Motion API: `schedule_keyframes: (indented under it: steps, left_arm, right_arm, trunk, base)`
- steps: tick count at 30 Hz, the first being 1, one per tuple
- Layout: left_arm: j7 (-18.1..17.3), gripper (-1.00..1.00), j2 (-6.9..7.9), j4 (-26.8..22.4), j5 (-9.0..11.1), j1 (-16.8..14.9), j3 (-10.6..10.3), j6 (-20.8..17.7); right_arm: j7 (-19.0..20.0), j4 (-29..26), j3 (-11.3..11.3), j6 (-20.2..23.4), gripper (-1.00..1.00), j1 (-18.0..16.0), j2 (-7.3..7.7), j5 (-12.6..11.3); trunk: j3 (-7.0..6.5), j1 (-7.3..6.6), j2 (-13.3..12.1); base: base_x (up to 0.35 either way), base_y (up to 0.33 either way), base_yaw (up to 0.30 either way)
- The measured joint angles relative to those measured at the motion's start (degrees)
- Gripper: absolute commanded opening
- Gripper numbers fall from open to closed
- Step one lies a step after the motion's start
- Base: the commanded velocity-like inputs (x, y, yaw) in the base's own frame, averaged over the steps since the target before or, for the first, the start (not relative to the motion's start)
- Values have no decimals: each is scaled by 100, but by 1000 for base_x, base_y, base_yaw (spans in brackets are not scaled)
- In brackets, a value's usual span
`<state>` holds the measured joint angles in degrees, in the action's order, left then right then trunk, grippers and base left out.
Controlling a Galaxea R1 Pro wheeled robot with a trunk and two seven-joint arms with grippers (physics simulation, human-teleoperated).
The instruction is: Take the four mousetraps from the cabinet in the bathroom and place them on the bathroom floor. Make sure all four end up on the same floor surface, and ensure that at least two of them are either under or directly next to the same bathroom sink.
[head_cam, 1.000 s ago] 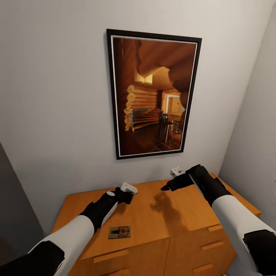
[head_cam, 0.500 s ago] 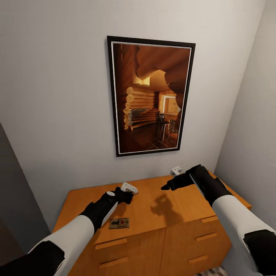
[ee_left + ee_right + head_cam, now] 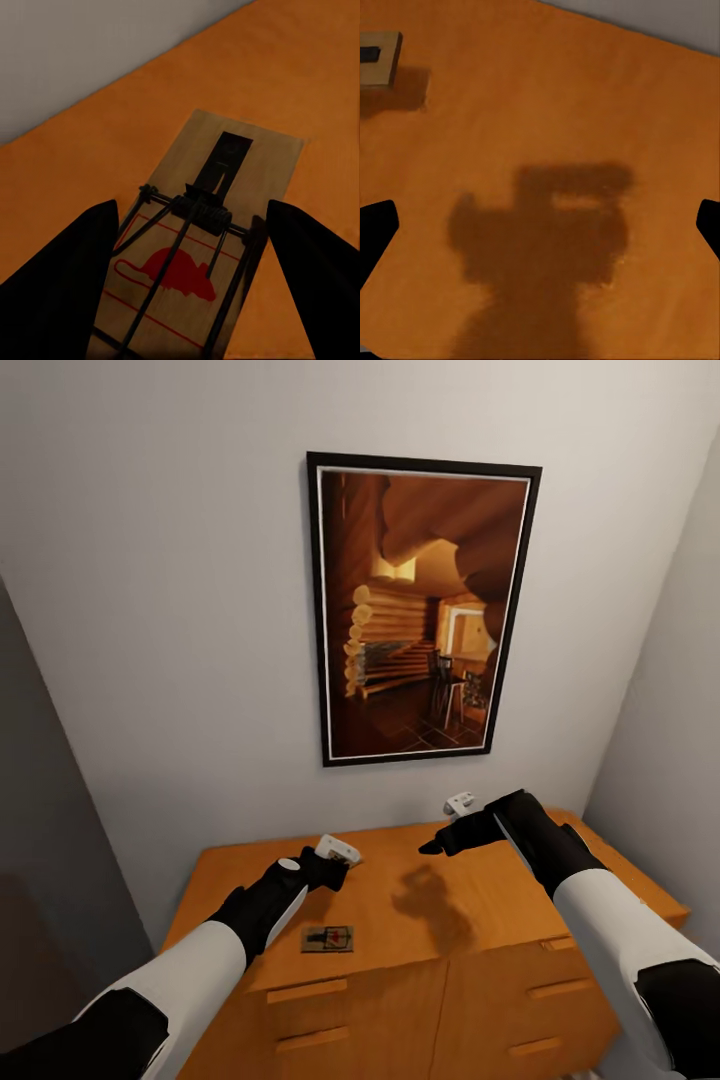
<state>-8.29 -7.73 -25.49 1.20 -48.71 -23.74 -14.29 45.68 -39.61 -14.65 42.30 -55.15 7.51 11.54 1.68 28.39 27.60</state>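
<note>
The left claw point(image 3: 184, 292) is seen spread wide in its wrist view, a dark finger on either side of a mousetrap point(image 3: 206, 240) that is gripped between them above the top. The right claw point(image 3: 437, 847) is held released above bare wood; in its own wrist view only the dark finger ends point(image 3: 376, 229) are caught at the two edges, well apart, with nothing between them.

From large to small in the head view: a pale wall is faced, and a black-framed picture point(image 3: 420, 610) of a log interior is hung at about 12 o'clock. Below it the cabinet point(image 3: 440, 950) is spread from 7 to 4 o'clock, its flat top used as a counter, with bar-handled drawer fronts along the near face. A shadow of the right arm point(image 3: 432, 905) is cast on the top near the middle. One mousetrap point(image 3: 328, 938) is lying near the front edge at about 6 o'clock, just beside the left forearm.

As for progress, two traps are visible, this one and the one in the left claw, with a corner of the held board point(image 3: 379, 58) in the right wrist view. Where the other two lie cannot be told. The remaining trap is judged not yet picked up; grasping, carrying to the floor and placing near the sink are left.
</note>
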Motion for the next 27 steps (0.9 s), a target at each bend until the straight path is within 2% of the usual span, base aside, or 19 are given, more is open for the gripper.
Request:
schedule_keyframes:
  steps: [16, 27]
  left_arm:
    - [0, -100, -8, -14, 6, 0, -8, 0]
    - [-8, -100, -37, -11, -39, -1, -57, -46]
  right_arm:
    - [6, 0, 2, -3, 100, 0, 0, 0]
    - [7, -2, 4, -6, 100, 1, 1, -2]
  trunk:
    - [74, 0, 0]
    - [94, 0, 1]
  base:
    - [0, 0, 265]
    - [0, -6, 58]
